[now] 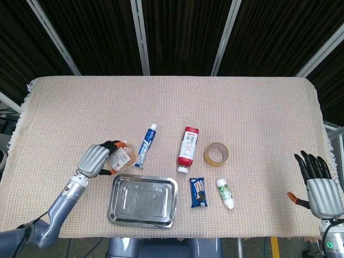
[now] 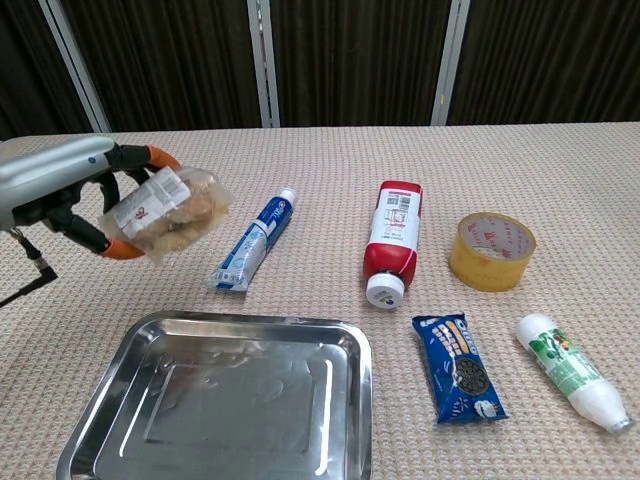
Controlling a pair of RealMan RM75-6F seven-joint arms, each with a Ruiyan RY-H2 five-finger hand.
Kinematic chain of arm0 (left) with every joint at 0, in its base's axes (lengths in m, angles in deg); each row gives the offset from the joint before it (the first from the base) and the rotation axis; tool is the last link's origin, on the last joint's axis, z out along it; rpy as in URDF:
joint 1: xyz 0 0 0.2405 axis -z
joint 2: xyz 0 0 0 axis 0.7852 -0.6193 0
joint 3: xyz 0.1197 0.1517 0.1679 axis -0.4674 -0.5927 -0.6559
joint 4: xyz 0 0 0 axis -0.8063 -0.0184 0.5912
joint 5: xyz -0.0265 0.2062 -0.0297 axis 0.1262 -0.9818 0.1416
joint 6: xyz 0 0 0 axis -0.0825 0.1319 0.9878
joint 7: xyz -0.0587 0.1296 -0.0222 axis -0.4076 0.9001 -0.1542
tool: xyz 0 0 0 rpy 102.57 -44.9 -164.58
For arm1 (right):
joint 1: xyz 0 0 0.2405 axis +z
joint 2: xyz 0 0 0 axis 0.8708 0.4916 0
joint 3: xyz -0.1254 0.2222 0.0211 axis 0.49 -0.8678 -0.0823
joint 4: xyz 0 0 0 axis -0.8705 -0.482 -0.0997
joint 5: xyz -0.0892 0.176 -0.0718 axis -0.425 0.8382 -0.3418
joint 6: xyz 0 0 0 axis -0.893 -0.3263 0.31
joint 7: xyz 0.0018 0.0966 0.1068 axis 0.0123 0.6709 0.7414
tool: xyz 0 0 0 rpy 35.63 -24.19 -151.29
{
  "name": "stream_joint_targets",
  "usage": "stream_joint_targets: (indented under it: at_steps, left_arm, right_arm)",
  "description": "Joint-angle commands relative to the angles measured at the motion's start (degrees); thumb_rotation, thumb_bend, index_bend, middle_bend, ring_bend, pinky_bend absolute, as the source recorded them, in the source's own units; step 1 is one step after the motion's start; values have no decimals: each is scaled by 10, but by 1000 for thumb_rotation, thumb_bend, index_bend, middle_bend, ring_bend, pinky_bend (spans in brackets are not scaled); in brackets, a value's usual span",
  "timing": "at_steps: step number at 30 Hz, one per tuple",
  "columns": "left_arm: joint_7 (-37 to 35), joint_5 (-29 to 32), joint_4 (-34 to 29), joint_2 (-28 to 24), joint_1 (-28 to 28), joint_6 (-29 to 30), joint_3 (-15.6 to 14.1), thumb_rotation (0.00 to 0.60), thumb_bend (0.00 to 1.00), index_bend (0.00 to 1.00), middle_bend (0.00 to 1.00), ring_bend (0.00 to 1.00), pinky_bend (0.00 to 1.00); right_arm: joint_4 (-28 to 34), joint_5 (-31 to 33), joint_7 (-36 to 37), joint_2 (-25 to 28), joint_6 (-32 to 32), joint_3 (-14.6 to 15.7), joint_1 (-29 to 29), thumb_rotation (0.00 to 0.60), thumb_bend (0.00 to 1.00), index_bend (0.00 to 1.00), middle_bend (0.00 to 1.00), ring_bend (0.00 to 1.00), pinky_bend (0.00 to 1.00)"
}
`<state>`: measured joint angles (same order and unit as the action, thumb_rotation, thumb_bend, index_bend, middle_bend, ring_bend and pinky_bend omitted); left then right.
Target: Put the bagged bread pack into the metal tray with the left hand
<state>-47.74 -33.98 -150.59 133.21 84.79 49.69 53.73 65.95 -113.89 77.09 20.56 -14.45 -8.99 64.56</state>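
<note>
The left hand (image 2: 70, 195) grips the bagged bread pack (image 2: 165, 212) clear of the cloth, up beyond the far-left corner of the metal tray (image 1: 142, 200), so the drop lies nearer and rightward; the bag's long axis tilts up to the right. The right hand (image 1: 321, 189), fingers spread and empty, sits far right, its wrist cut off by the frame, and the left palm is hidden.

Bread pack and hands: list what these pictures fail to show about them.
- Bread pack: its rear side is covered by the left hand in the chest view; its label print is too small to read in either view.
- Left hand: its wrist and arm are cut off by the left edge in the chest view.
- Right hand: absent from the chest view; its wrist is cut off by the bottom edge in the head view.
- Metal tray: its near rim is cut off by the bottom edge in the chest view.
</note>
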Motion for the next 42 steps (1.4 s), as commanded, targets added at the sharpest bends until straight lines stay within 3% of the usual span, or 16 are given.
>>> stream_joint_targets:
  at_steps: [1, 7, 8, 10, 11, 13, 14, 16, 19, 25, 30, 35, 42]
  left_arm:
    - [-4, -45, -43, -31, -8, -3, -37, 600, 495, 511, 247, 274, 539]
    - [14, -75, -63, -32, -2, -26, -59, 600, 489, 483, 227, 266, 527]
    - [18, -76, -65, -31, 0, -32, -60, 600, 448, 460, 213, 255, 502]
    - [34, -78, -67, -28, 3, -42, -62, 600, 293, 378, 159, 188, 376]
    - [43, -79, -67, -26, 4, -44, -63, 600, 173, 290, 107, 116, 265]
    - [62, -77, -71, -27, 9, -61, -67, 599, 42, 119, 29, 21, 94]
    - [67, -73, -77, -29, 12, -73, -69, 590, 8, 43, 6, 0, 37]
    - [70, -67, -90, -36, 18, -91, -72, 551, 0, 2, 0, 0, 1]
    - [72, -71, -103, -43, 19, -93, -75, 487, 0, 0, 0, 0, 0]
    - [65, -88, -110, -54, -5, -44, -77, 471, 0, 0, 0, 0, 0]
    - [98, -97, -108, -79, -61, 63, -72, 493, 70, 23, 0, 0, 0]
    - [145, -72, -108, -103, -131, 165, -61, 518, 94, 142, 0, 0, 0]
    - [148, -42, -103, -119, -199, 253, -55, 521, 95, 162, 0, 0, 0]
  right_arm:
    - [0, 0, 0, 0, 0, 0, 0, 600, 11, 25, 0, 0, 0]
    - [0, -2, 2, 0, -3, 1, -2, 600, 11, 25, 0, 0, 0]
    - [0, -1, 2, 0, -3, 1, -2, 600, 10, 25, 0, 0, 0]
    - [-1, -1, 3, 0, -5, 1, -3, 600, 11, 25, 0, 0, 0]
    - [-1, -2, 3, 1, -5, 1, -3, 600, 11, 25, 0, 0, 0]
    - [0, -3, 3, 2, -7, 1, -4, 600, 11, 25, 0, 0, 0]
    - [0, -3, 4, 2, -8, 2, -5, 600, 11, 25, 0, 0, 0]
    - [-1, -2, 4, 2, -9, 1, -5, 600, 11, 25, 0, 0, 0]
    - [-1, -1, 5, 2, -9, 1, -6, 600, 11, 25, 0, 0, 0]
    - [-2, -2, 6, 2, -8, 0, -5, 600, 10, 25, 0, 0, 0]
    - [-4, 0, 7, 2, -6, -2, -3, 600, 11, 25, 0, 0, 0]
    - [-6, -1, 7, -1, -2, -3, 1, 600, 10, 25, 0, 0, 0]
    - [-7, -1, 3, -3, 0, -4, 4, 600, 12, 25, 0, 0, 0]
